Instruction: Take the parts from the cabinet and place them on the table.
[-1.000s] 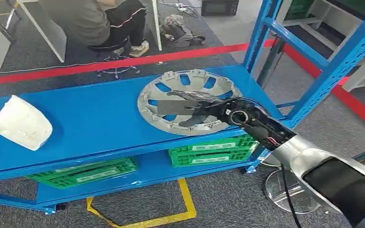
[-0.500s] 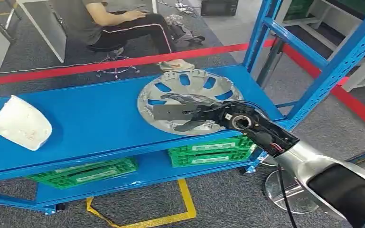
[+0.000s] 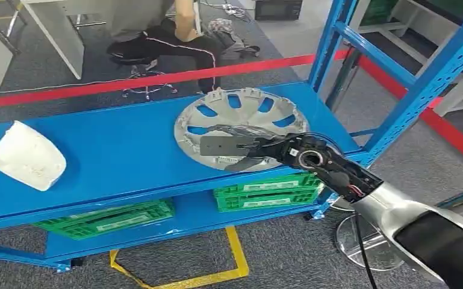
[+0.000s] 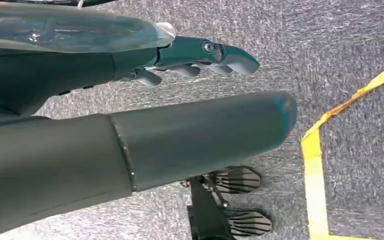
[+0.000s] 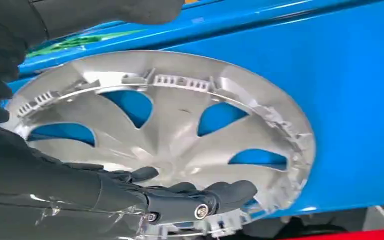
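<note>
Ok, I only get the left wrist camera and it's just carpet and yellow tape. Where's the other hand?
Observer: The right hand reaches over a silver hubcap lying on the blue shelf.
Operator: Did it grab it?
Observer: In the right wrist view its fingers hover over the hubcap's inner face near the rim. They do not grip it.
Operator: Is anything else up there?
Observer: A white moulded part lies toward the robot's left on the same shelf, well apart from the hubcap.
</note>
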### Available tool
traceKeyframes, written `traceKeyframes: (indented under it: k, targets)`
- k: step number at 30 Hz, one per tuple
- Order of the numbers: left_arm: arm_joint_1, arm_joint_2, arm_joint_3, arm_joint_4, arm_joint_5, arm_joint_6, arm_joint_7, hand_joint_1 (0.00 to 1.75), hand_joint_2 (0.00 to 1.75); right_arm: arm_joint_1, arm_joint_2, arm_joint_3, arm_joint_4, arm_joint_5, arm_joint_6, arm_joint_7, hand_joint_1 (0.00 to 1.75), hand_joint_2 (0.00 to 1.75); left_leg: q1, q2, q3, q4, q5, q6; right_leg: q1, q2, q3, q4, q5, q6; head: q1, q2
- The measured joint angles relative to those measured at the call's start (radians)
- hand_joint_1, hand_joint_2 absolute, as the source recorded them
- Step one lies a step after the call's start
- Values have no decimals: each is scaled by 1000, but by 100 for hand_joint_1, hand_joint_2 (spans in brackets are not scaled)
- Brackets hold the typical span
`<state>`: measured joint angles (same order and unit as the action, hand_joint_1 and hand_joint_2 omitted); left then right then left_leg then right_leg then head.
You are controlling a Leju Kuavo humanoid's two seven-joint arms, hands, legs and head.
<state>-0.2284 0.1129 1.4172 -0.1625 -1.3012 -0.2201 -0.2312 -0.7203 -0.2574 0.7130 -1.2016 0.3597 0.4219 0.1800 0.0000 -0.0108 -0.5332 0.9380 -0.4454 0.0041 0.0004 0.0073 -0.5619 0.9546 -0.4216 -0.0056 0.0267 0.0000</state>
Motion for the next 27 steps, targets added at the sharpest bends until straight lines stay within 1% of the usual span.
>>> traceKeyframes:
  k: [2,10,17,22,27]
  targets:
    - [2,0,0,0,0,0,-1,0,0,7,-3,-1,0,0,-3,11,0,175,0,0,0,0,0,0,0,0,0,0,0,0,0,0]
    - [4,0,1,0,0,0,-3,0,0,24,-18,-2,0,-10,-16,23,0,175,0,0,0,0,0,0,0,0,0,0,0,0,0,0]
    - [5,0,1,0,-1,0,-3,0,0,38,-35,-5,14,-10,-32,22,0,175,0,0,0,0,0,0,0,0,0,0,0,0,0,0]
    - [5,1,1,0,-5,0,-2,0,0,39,-49,-12,48,8,-40,1,0,175,0,0,0,0,0,0,0,0,0,0,0,0,0,0]
    - [6,1,1,0,-7,0,0,0,0,37,-50,-16,103,24,-46,-32,0,175,0,0,0,0,0,0,0,0,0,0,0,0,0,0]
